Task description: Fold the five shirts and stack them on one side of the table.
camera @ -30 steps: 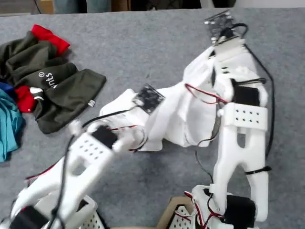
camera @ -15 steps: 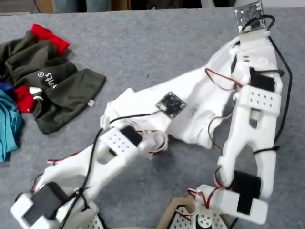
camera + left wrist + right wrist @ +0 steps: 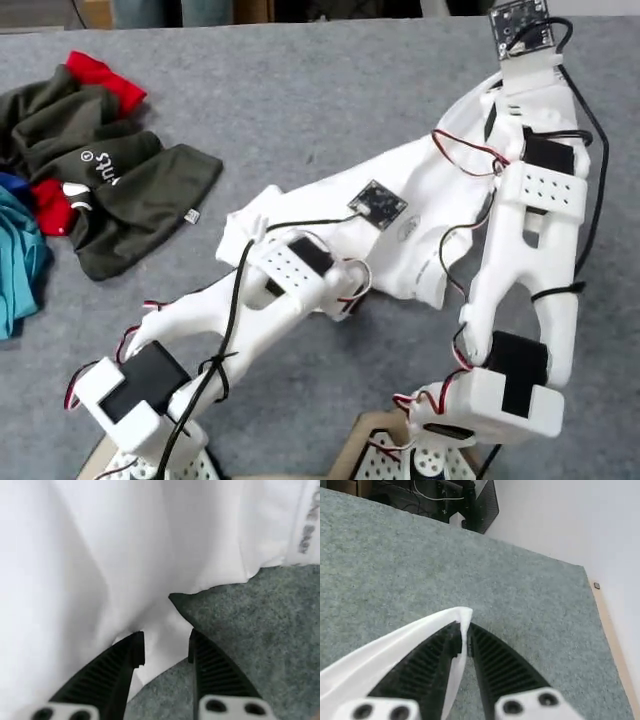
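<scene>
A white shirt (image 3: 330, 205) lies stretched slantwise across the middle of the grey table (image 3: 300, 90). My right gripper (image 3: 510, 70) is at the far right, shut on one corner of the shirt and holding it off the table. The right wrist view has the white shirt (image 3: 395, 642) edge pinched in my right gripper (image 3: 465, 630). My left gripper (image 3: 382, 208) is low at the shirt's near edge. In the left wrist view the left gripper (image 3: 165, 647) stands open over the hem of the white shirt (image 3: 100, 555), with fabric lying between its fingers.
A heap of other shirts sits at the far left: a dark olive one (image 3: 120, 190), a red one (image 3: 100, 78) and a teal one (image 3: 18, 265). The table's right edge (image 3: 606, 625) runs close beyond the right gripper.
The right gripper has pulled the shirt corner toward the far right, drawing the shirt out. The left arm has swung right along the shirt's near edge.
</scene>
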You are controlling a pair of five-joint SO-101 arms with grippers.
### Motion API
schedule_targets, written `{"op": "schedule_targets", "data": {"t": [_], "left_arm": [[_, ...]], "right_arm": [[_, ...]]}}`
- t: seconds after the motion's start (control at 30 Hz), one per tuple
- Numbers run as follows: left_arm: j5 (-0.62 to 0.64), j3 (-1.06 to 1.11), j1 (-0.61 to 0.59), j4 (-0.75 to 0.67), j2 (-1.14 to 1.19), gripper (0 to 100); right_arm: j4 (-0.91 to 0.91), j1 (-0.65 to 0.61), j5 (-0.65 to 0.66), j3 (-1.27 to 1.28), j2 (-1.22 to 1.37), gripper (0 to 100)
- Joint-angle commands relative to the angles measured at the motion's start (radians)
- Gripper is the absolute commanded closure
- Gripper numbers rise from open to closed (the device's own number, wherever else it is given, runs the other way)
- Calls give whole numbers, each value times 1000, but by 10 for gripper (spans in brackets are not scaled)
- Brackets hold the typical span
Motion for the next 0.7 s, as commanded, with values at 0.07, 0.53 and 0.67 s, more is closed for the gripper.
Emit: {"op": "schedule_targets", "data": {"t": [0.07, 0.53, 0.67], "left_arm": [[129, -134, 13, 118, 23, 830], [466, -526, 31, 353, 382, 829], [468, -633, 33, 430, 456, 829]], "right_arm": [[0, 18, 0, -59, -4, 985], [0, 15, 0, -56, -4, 985], [0, 15, 0, -56, -4, 985]]}}
